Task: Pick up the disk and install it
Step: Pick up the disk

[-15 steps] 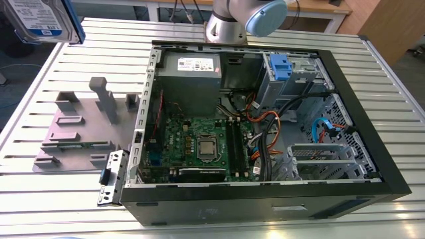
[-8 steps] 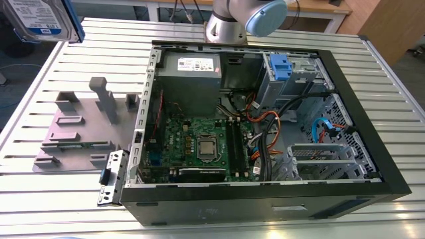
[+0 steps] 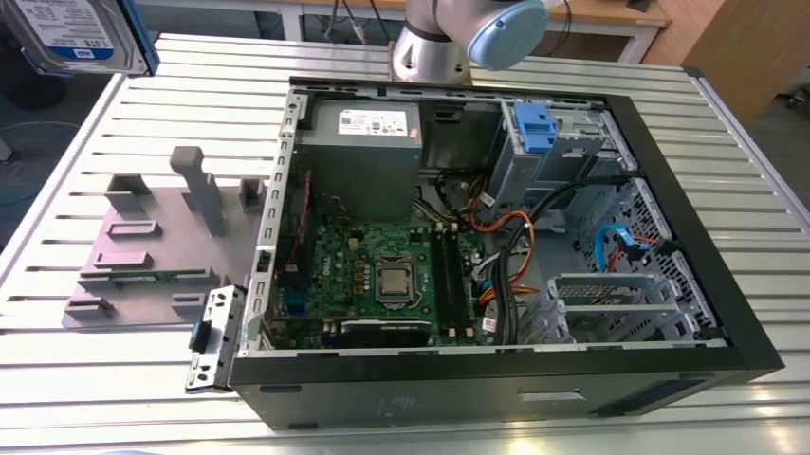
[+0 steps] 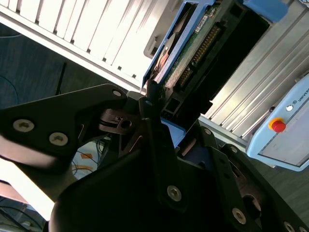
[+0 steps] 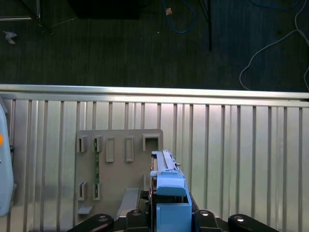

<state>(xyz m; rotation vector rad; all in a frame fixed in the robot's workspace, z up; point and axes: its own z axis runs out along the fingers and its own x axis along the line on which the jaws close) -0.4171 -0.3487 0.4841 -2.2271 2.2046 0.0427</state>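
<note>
The disk [image 3: 70, 33], silver with a blue-and-white label and a blue rail on its edge, hangs high in the exterior view's upper left corner, well above the table. In the first wrist view the disk [image 5: 169, 191] shows edge-on with its blue rail, and my gripper [image 5: 169, 215] is shut on it, with dark fingers [image 5: 131, 216] on either side. The second wrist view has the disk [image 4: 193, 48] with its green circuit board and connector facing out, clamped in my gripper [image 4: 161, 106]. The open computer case [image 3: 658, 190] lies on the table, off to the side of the disk.
A grey holder fixture [image 3: 152, 246] [image 5: 120, 164] with upright slots sits on the slatted metal table [image 3: 190, 114], directly below the held disk. Inside the case are a motherboard [image 3: 379, 275], a grey power-supply box [image 3: 367, 123], cables and a drive bay with a blue latch [image 3: 538, 128]. A control pendant [image 4: 285, 125] lies nearby.
</note>
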